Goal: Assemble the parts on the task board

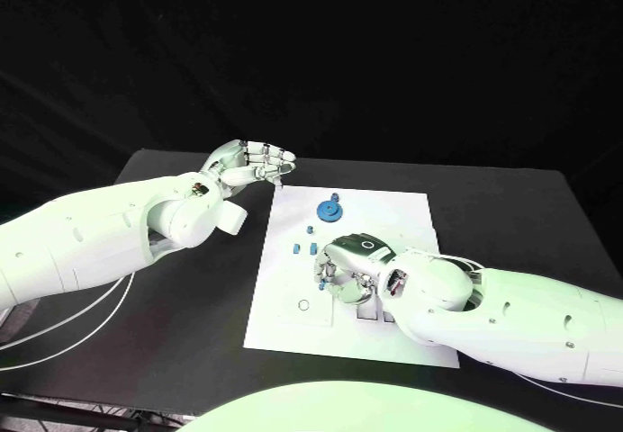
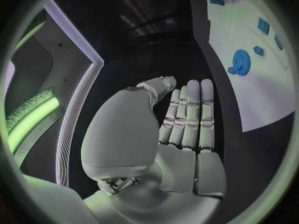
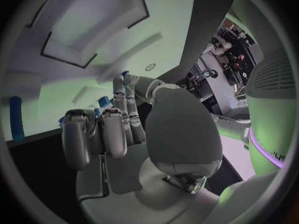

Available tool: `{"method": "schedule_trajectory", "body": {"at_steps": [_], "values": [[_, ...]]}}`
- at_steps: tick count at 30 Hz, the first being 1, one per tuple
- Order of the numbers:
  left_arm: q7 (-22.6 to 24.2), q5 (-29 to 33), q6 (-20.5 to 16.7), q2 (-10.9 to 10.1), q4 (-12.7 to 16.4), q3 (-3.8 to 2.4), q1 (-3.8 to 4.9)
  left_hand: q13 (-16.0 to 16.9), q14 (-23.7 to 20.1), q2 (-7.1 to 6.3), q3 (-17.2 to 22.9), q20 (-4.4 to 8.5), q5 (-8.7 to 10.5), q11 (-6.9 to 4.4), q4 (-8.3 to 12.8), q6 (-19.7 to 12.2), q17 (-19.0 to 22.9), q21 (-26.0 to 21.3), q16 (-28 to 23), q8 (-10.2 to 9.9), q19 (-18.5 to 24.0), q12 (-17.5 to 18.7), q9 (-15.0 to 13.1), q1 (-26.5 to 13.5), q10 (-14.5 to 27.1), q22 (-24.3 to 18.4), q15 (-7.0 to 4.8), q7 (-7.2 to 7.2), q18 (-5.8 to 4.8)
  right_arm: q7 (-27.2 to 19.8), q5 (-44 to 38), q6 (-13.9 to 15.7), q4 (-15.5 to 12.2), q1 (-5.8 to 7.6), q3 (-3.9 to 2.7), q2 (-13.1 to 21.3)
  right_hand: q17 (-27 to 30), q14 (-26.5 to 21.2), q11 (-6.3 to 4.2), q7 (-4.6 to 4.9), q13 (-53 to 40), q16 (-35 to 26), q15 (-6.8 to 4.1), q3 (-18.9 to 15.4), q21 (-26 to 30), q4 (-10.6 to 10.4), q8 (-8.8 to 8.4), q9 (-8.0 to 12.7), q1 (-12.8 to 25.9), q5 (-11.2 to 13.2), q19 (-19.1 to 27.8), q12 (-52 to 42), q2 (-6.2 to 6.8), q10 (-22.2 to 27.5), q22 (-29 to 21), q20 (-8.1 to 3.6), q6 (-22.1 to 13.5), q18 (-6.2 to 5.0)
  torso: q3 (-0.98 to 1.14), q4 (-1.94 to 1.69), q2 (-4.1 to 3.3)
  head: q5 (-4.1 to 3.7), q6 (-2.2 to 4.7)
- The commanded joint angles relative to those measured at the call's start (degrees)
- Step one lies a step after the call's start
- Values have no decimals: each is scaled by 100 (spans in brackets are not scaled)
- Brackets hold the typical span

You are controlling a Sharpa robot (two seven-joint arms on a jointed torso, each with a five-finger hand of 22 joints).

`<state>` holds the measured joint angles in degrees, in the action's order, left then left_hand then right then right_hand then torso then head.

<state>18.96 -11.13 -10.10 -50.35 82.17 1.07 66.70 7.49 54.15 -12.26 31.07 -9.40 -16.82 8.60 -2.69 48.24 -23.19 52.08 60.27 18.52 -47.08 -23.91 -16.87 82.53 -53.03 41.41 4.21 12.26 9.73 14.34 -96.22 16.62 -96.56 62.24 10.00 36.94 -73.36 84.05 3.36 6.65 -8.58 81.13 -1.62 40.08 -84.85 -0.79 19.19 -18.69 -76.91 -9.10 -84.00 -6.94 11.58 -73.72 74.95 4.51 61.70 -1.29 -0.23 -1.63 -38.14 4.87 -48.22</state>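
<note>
Working over mid task board [image 1: 402,211] with right hand [image 1: 348,268], palm down, fingers curled toward the plate. Looks pinched on a small blue part [image 3: 104,102] between fingertips in the right wrist view, but contact too small to confirm; can't tell whether held or just touched. Hand is motionless above the board, not pushing that piece into a slot.

For a clean seat: keep part upright, line it up over the recess before pushing, press straight down, no sideways drag across the plate. Avoid sweeping the loose blue pieces [image 1: 309,245] just beside the fingers. Release only once part sits flush.

Blue gear [image 1: 331,211] lying on the upper part of the board, clear of the right hand, not yet handled.

Left hand [image 1: 249,166] parked off the board's far left corner, over black table [image 1: 519,207], raised. Fingers straight and pressed together, thumb folded across, holding nothing. Fine there; could steady the board edge if the plate slides under pressure.
</note>
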Motion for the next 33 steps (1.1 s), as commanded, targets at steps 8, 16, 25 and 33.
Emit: {"method": "schedule_trajectory", "body": {"at_steps": [8, 16, 25, 33], "values": [[89, 7, 32, -10, 29, -5, 6, -9, -23, 44, -25, -1, -1, 2, 21, -40, 8, -36, -24, -2, 38, 20, 7, 3, 50, -8, 0, 12, 76, 64, -181, -262, -6, -28, 25, -47, 6, 271, -77, 7, -8, 10, -19, -2, 17, 49, 18, -14, -9, -30, -407, -7, -49, -100, 1228, -50, 36, 4, 0, -3, -3, 0, -6], [83, 8, 35, -12, 26, -5, 6, -10, -23, 48, -27, -2, -1, 1, 28, -38, 12, -37, -26, 4, 38, 14, 6, 10, 51, -8, 0, 12, 77, 3, -105, -482, 42, -35, 41, -84, 45, 263, -72, 5, -20, -9, -13, -89, 37, 77, 37, -68, 113, -26, -400, 47, -6, -93, 1220, -44, 17, 0, -1, 0, 2, 8, -22], [67, 8, 39, -20, 19, -5, 6, -10, -23, 48, -27, -2, -1, 1, 28, -38, 12, -37, -26, 4, 38, 14, 6, 10, 51, -8, 0, 12, 77, 32, -47, -285, 67, -37, 53, -64, 56, 263, -8, 70, -28, -7, 36, -277, 77, 46, -130, -63, 360, -98, -387, 192, 125, 20, 1204, -10, -261, -7, -1, 1, 2, 6, -15], [51, 8, 51, -28, 11, -5, 6, -10, -23, 48, -27, -2, -1, 1, 28, -38, 12, -37, -26, 4, 38, 14, 6, 10, 51, -8, 0, 12, 77, 75, -20, 202, 28, -37, 55, 4, 196, 218, 115, 127, 33, -79, 142, -438, 365, 48, -414, 13, 481, -94, -286, 309, 373, 575, 1063, 79, -680, -70, 1, 3, 2, 1, 13]]}}
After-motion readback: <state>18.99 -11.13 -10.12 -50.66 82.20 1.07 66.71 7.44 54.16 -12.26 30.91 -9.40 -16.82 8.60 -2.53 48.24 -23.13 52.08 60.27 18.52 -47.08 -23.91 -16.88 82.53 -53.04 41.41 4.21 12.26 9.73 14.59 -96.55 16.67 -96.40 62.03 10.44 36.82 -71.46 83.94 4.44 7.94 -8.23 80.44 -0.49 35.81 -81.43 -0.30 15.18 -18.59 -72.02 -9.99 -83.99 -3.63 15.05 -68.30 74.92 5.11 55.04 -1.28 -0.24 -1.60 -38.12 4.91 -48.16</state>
